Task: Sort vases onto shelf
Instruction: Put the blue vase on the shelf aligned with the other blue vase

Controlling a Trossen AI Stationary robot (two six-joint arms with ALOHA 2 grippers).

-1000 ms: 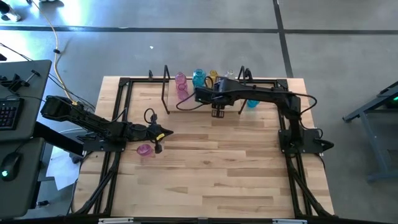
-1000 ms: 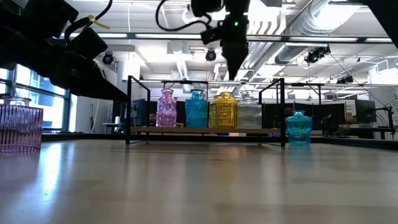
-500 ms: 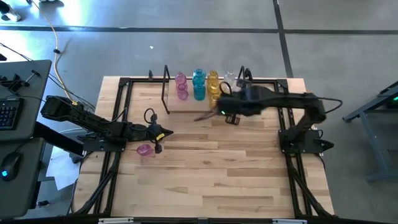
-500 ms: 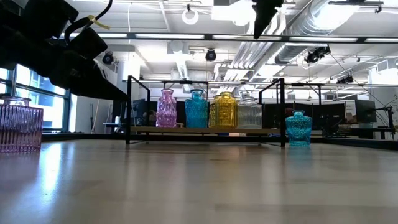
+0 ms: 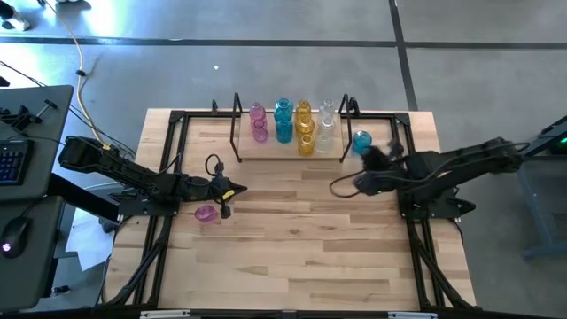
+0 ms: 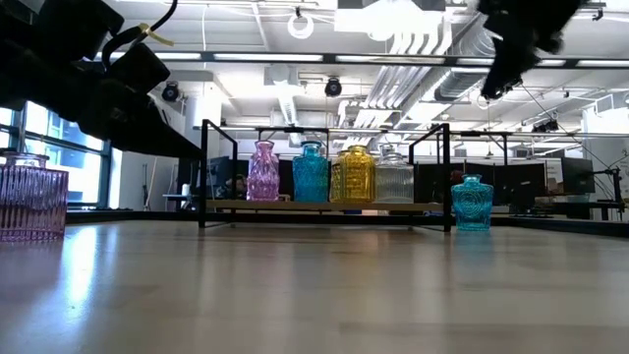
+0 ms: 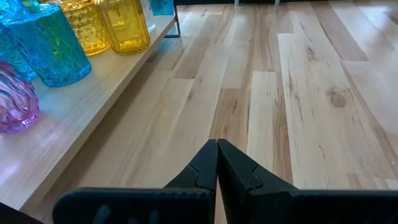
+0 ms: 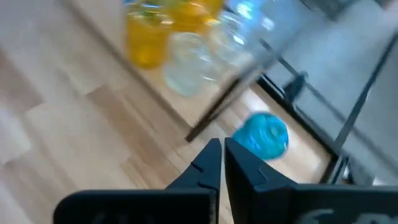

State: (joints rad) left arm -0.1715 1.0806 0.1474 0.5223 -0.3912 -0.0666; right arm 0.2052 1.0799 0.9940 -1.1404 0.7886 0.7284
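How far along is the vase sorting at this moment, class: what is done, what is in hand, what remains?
Done: pink, teal, yellow and clear vases stand on the shelf. In hand: nothing; the right pincer is shut and empty near the teal vase standing outside the shelf's end, while the left pincer sits shut beside a pink vase. Left: those two loose vases.

A wooden table [image 5: 301,230] carries a black shelf [image 5: 237,133] at its far edge, holding pink, teal, yellow and clear vases [image 5: 304,124]. A teal vase [image 5: 361,141] stands just beside the shelf's right end; a pink vase [image 5: 205,213] sits near the left edge.
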